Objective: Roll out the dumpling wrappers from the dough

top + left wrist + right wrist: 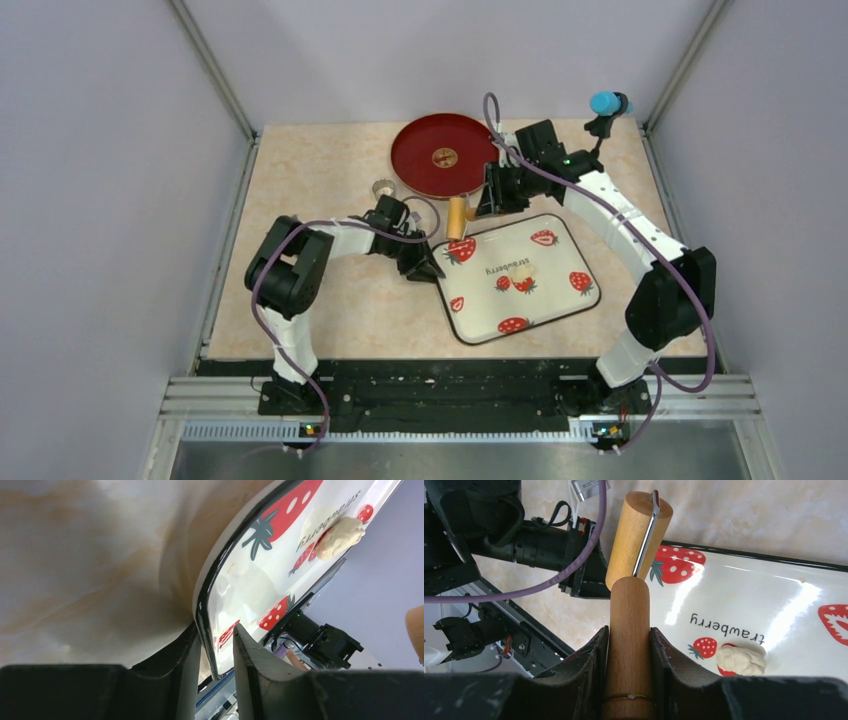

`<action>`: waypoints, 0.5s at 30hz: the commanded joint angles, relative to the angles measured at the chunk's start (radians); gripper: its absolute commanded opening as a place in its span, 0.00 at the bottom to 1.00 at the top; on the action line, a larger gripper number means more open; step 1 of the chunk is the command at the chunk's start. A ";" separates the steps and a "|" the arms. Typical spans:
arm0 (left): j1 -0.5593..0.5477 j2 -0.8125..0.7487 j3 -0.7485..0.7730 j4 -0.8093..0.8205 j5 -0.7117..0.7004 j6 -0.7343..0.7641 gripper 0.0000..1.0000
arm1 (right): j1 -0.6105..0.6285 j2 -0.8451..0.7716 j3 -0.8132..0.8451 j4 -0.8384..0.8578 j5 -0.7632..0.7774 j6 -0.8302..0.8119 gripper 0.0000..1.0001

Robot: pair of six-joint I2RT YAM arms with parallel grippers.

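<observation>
Wooden roller (636,535), its handle clamped in the right gripper (629,630), hangs over a corner of the strawberry tray (545,300); left gripper (212,630) straddles its rim; dough (741,660) lies mid-tray.

Pale, lumpy dough (742,660) lies on the strawberry tray (749,592).

One dough (741,660), one tray (744,595), one roller (629,625)

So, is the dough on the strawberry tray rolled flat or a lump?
A lump: the dough sits on the strawberry tray as a thick, bumpy mass, not a flat sheet.
</observation>
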 commanded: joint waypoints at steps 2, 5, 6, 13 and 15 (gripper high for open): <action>-0.021 0.006 0.039 0.086 0.027 -0.069 0.36 | -0.015 -0.073 0.050 0.019 0.006 -0.015 0.00; -0.014 -0.018 0.035 0.084 0.020 -0.061 0.37 | -0.016 -0.078 0.043 0.014 0.013 -0.020 0.00; -0.011 -0.019 0.035 0.081 0.021 -0.058 0.37 | -0.017 -0.080 0.040 0.013 0.015 -0.021 0.00; 0.015 -0.006 0.021 0.026 -0.001 0.005 0.07 | -0.018 -0.083 0.027 0.009 0.020 -0.035 0.00; 0.035 -0.020 -0.003 0.003 -0.011 0.035 0.00 | -0.018 -0.081 0.037 -0.001 0.016 -0.042 0.00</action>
